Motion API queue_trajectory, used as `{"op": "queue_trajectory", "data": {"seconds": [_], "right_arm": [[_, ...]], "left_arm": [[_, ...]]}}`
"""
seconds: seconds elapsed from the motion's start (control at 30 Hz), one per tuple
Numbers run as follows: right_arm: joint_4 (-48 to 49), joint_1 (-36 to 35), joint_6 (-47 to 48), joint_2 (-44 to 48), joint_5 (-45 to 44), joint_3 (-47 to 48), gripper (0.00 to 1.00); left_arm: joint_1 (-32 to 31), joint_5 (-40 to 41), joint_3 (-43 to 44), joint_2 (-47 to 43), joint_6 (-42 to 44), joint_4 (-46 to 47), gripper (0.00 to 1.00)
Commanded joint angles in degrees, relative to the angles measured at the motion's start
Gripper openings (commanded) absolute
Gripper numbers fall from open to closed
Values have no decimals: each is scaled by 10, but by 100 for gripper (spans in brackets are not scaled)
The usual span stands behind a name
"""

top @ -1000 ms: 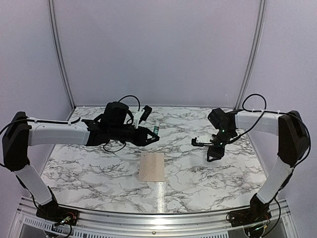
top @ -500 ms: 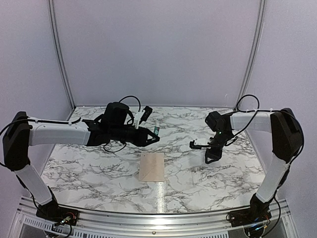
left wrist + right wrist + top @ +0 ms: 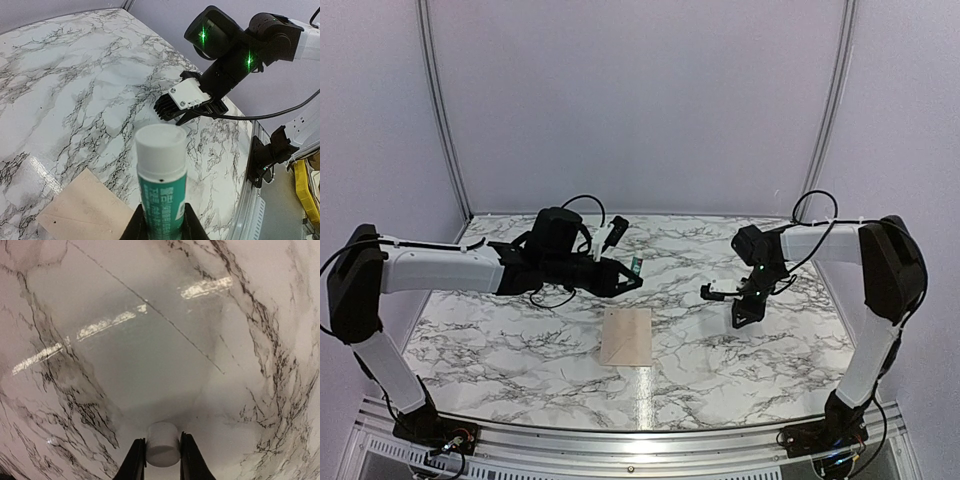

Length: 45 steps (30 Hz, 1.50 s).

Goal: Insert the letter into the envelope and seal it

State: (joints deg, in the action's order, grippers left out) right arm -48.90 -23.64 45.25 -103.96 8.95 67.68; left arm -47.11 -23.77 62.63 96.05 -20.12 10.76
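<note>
The cream envelope (image 3: 626, 337) lies flat on the marble table in front of both arms. It also shows in the left wrist view (image 3: 85, 210), with fold lines on it. No separate letter sheet is in view. My left gripper (image 3: 628, 274) is shut on a green glue stick with a white top (image 3: 161, 175) and holds it in the air behind the envelope. My right gripper (image 3: 741, 318) points down at the table to the right of the envelope. It is shut on a small white cap (image 3: 162, 444) close above the marble.
The marble table (image 3: 520, 340) has a metal rail along its near edge (image 3: 640, 438) and grey walls behind and beside it. In the left wrist view the right arm (image 3: 225, 45) stands just beyond the glue stick.
My right gripper has shifted a little left and nearer and closed on the cap. The left gripper and the envelope have not visibly moved.
</note>
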Motion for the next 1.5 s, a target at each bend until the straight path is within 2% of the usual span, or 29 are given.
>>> {"op": "queue_trajectory", "data": {"seconds": [0.0, 0.17, 0.3, 0.53, 0.77, 1.03, 1.47], "right_arm": [[-8, -8, -5, -5, 10, 26, 10], [-32, -8, -8, 7, 17, 48, 7], [-76, -8, -7, 32, 62, 109, 6], [-150, -7, -24, 35, 258, 266, 6], [-203, -8, -50, -18, 440, 376, 7], [-260, -32, -27, -63, 529, 390, 7], [-222, -66, -55, -56, 540, 347, 7]], "left_arm": [[-1, -10, 14, 8, 6, -4, 10], [-1, -15, 15, 10, 15, -11, 10], [-2, -39, 31, 16, 64, -67, 10], [-11, -54, 86, 19, 185, -217, 9], [-41, 25, 144, 32, 279, -330, 8], [-64, 87, 166, 31, 307, -355, 7], [-74, 103, 183, 39, 316, -363, 7]]}}
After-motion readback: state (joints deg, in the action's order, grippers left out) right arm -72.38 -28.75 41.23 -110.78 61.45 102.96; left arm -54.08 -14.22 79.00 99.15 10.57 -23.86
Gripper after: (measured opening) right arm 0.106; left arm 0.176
